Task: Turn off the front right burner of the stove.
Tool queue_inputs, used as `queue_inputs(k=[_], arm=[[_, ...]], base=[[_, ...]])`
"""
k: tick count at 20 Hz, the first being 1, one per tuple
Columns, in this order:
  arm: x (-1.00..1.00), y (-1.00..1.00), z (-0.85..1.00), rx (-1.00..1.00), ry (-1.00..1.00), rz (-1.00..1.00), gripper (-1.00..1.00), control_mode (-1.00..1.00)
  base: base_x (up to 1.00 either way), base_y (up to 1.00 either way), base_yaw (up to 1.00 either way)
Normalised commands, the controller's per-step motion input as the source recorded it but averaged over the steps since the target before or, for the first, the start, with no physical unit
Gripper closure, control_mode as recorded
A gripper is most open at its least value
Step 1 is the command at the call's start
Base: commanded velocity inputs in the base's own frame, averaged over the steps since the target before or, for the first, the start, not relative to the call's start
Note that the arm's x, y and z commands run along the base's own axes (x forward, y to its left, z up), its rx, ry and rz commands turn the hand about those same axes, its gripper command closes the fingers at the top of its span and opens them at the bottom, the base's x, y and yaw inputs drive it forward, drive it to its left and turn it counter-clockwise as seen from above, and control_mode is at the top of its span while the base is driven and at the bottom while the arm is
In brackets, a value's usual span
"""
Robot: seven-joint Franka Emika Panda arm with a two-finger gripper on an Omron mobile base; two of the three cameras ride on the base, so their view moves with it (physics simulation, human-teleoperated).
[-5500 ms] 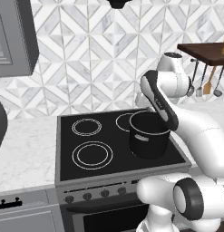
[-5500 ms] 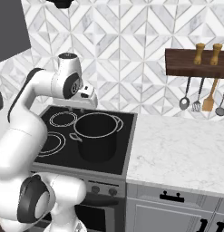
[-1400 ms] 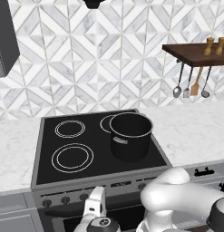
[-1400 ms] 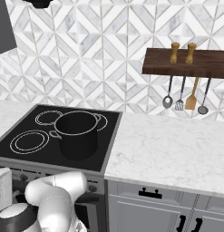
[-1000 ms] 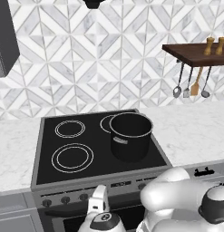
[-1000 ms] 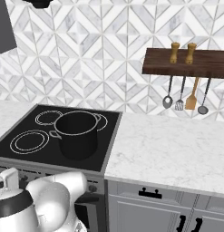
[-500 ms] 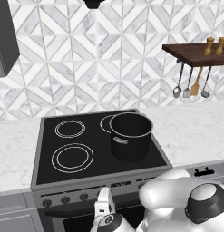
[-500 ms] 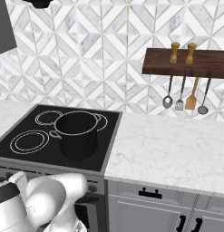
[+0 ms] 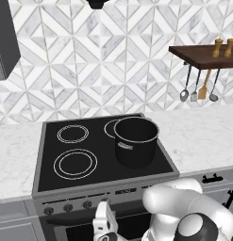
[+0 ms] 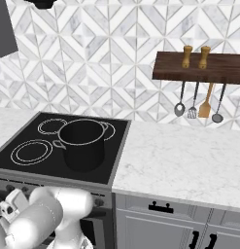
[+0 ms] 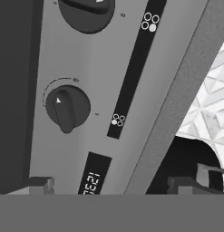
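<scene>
Stove (image 9: pixel 52 186): grey-steel range with black glass top, set into the marble table (image 9: pixel 203 136); white ring burners at 9 to 10 o'clock on the glass. Front panel carries a row of small dark knobs.

Pot (image 9: pixel 136 148): black, upright, on the right half of the glass top, toward 3 o'clock from the ring burners; also in the right base view (image 10: pixel 82 144).

Gripper (image 9: pixel 104 225): low in front of the stove's knob panel, below the glass top, at 6 o'clock in the left base view. In the hand view the two finger tips stand well apart, one at 7 o'clock (image 11: pixel 41 185), the other at 5 o'clock; gripper wide, holding nothing.

Knob (image 11: pixel 67 107): dark, round, with a raised bar and white pointer mark, close ahead of the gripper at 10 o'clock in the hand view. A second knob (image 11: pixel 86 13) sits at 12 o'clock.

Clock display (image 11: pixel 90 182): digits on a black strip, at 6 o'clock.

Shelf (image 10: pixel 199 68): dark wood, on the wall at 2 o'clock, two shakers on top, utensils (image 10: pixel 199 104) hanging beneath.
</scene>
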Motion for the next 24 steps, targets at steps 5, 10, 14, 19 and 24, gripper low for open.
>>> queue_inputs(k=[5, 10, 14, 19, 24], arm=[[0.04, 0.01, 0.0, 0.0, -0.1, 0.0, -1.0, -1.0], [0.16, 0.0, 0.0, 0.0, -0.03, 0.0, -1.0, -1.0], [0.2, 0.0, 0.0, 0.0, 0.0, 0.0, -1.0, -1.0], [0.14, 0.0, 0.0, 0.0, 0.0, 0.0, -1.0, -1.0], [0.11, 0.0, -0.12, 0.0, 0.0, 0.0, -1.0, -1.0]], base=[[0.0, 0.0, 0.0], [0.0, 0.0, 0.0], [0.0, 0.0, 0.0], [0.0, 0.0, 0.0], [0.0, 0.0, 0.0]])
